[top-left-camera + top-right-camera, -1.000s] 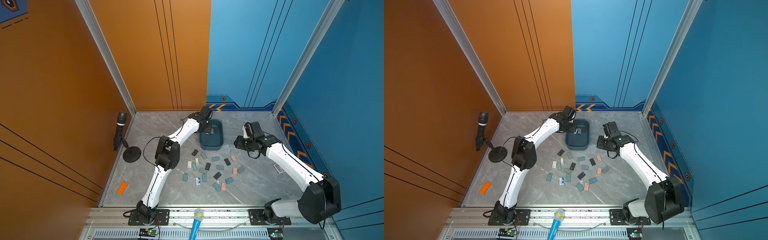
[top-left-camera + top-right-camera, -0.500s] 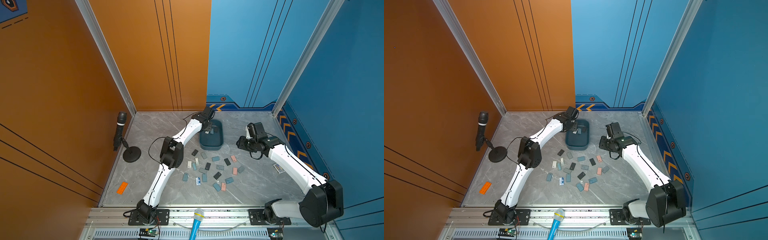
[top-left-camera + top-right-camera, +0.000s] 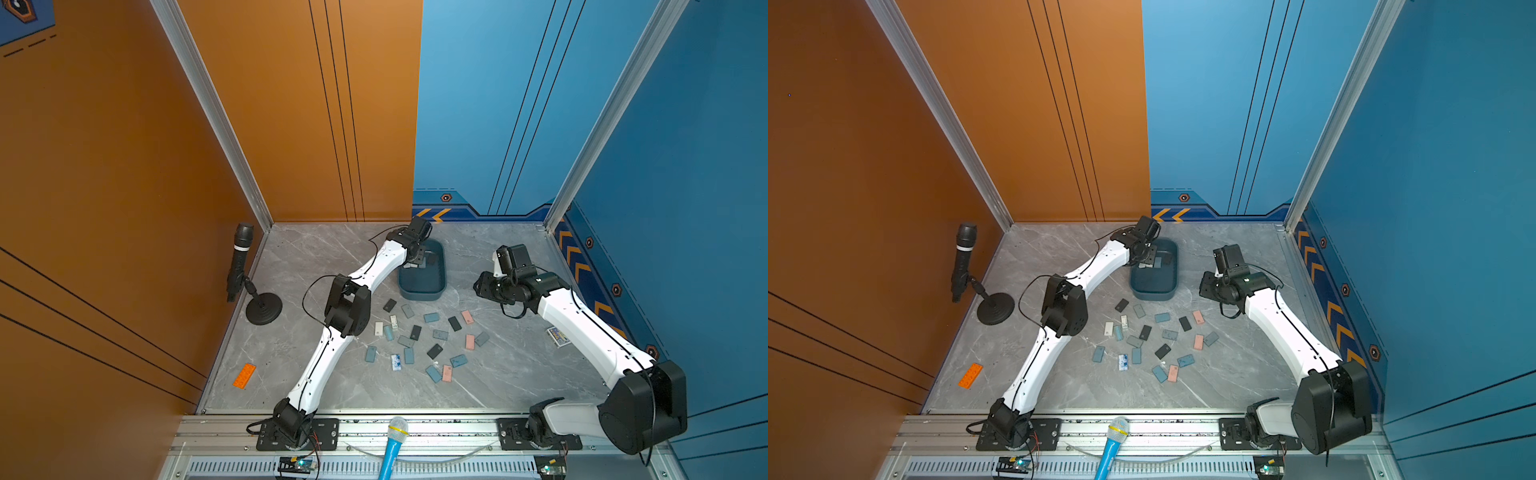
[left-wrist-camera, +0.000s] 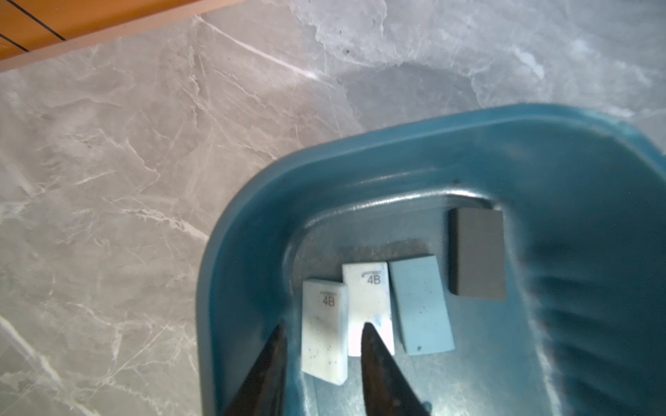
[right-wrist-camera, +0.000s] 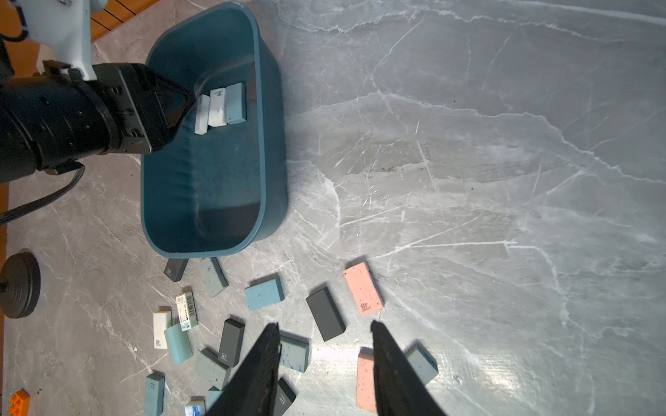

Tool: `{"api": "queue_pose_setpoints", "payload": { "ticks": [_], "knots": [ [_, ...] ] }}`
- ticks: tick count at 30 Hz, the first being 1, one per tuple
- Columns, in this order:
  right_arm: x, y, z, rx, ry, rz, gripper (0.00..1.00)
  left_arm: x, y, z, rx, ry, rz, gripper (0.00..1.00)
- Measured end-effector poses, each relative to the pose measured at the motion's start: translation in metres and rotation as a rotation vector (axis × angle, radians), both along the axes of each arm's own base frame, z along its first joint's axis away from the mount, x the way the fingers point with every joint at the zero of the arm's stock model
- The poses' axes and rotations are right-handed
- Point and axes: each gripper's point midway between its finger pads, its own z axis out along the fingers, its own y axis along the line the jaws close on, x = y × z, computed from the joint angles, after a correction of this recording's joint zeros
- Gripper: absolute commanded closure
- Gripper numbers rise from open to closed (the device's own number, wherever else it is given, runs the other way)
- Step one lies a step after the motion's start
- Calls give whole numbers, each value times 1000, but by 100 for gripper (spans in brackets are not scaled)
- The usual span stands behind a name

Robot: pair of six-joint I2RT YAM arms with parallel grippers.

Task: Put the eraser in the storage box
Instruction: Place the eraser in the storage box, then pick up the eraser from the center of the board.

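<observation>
We see the storage box (image 4: 396, 151) as smooth moulded plastic with a soft gloss on its inner walls. The table (image 5: 468, 144) looks marble-patterned, smooth, with a low sheen and fine scratches. The white eraser (image 4: 326, 331) and pink eraser (image 5: 362, 288) are matt and speckled, while the dark grey eraser (image 4: 477, 254) is plain matt. The right arm's shell (image 3: 582, 320) is smooth white plastic.

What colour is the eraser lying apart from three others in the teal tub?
Dark grey eraser; left wrist view.
</observation>
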Motion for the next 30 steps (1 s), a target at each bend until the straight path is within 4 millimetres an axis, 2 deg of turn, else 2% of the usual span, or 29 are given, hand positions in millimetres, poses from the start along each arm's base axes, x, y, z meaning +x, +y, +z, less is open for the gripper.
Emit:
{"api": "queue_pose_setpoints", "payload": {
  "ticks": [7,12,15,19,26,30],
  "knots": [
    [0,0,0,1,0,-1,57,-1,-4,3,12,-15,-3,61],
    [0,0,0,3,1,0,57,-7,-14,4,13,-17,-21,61],
    [0,0,0,9,4,-3,57,-10,-21,10,7,-25,-33,61],
    [-4,0,2,11,6,-6,57,-17,-28,41,-43,-46,-48,61],
    [-23,-6,10,26,-15,-26,57,-39,-34,128,-182,-114,-84,62],
    [-36,-7,4,35,-5,-34,56,-56,-34,155,-217,-130,-109,62]
  ]
}}
